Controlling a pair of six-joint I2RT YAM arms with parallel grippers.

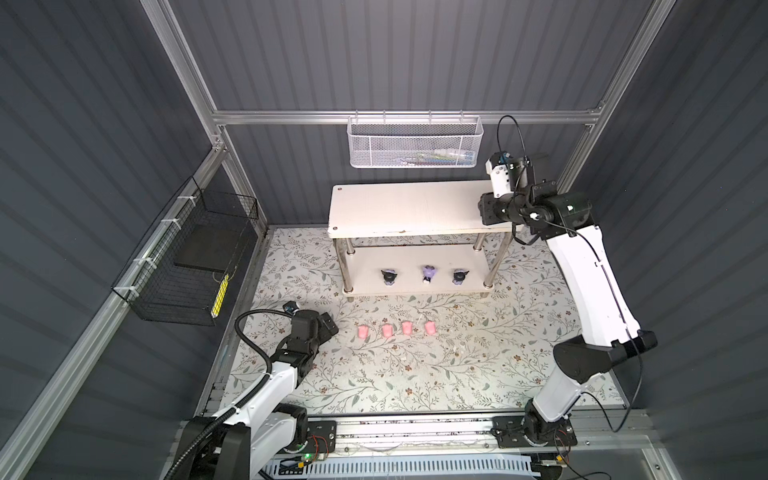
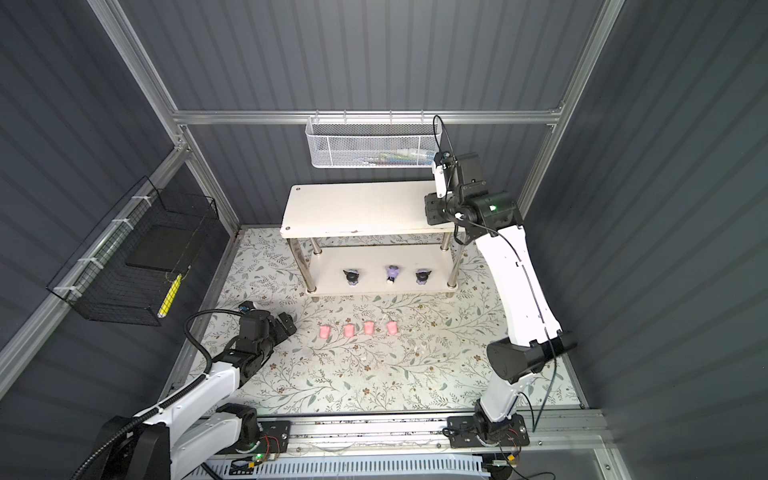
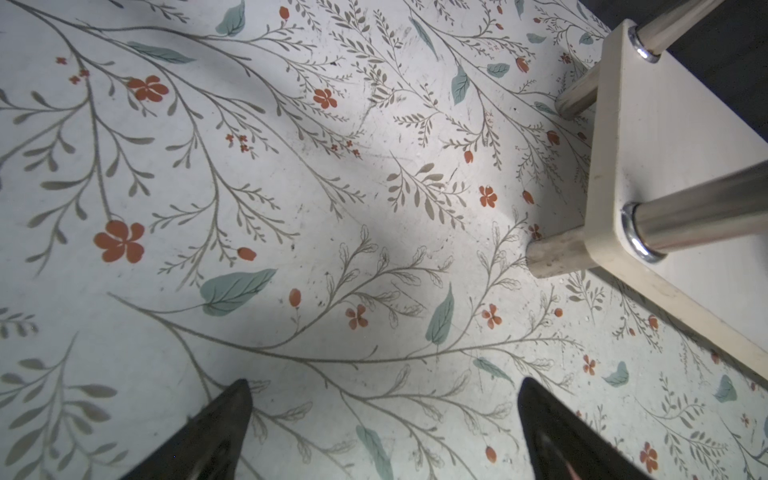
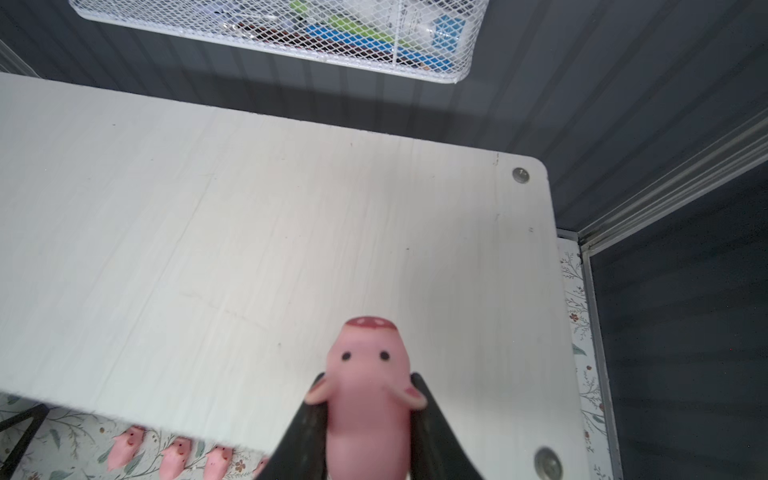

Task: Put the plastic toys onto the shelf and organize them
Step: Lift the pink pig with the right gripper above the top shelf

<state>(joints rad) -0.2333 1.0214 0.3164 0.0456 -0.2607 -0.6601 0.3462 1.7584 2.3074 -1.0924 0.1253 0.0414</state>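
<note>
The white two-tier shelf stands at the back of the floral mat. On its lower tier stand three black-and-lavender toys. Several pink pig toys lie in a row on the mat in front of the shelf. My right gripper is shut on another pink pig, held above the right end of the shelf's top tier. My left gripper is open and empty, low over the mat just left of the pink row. The shelf's lower corner shows in the left wrist view.
A white mesh basket with small items hangs on the back rail above the shelf. A black wire basket is fixed to the left wall. Grey panel walls and aluminium posts close in the floral mat.
</note>
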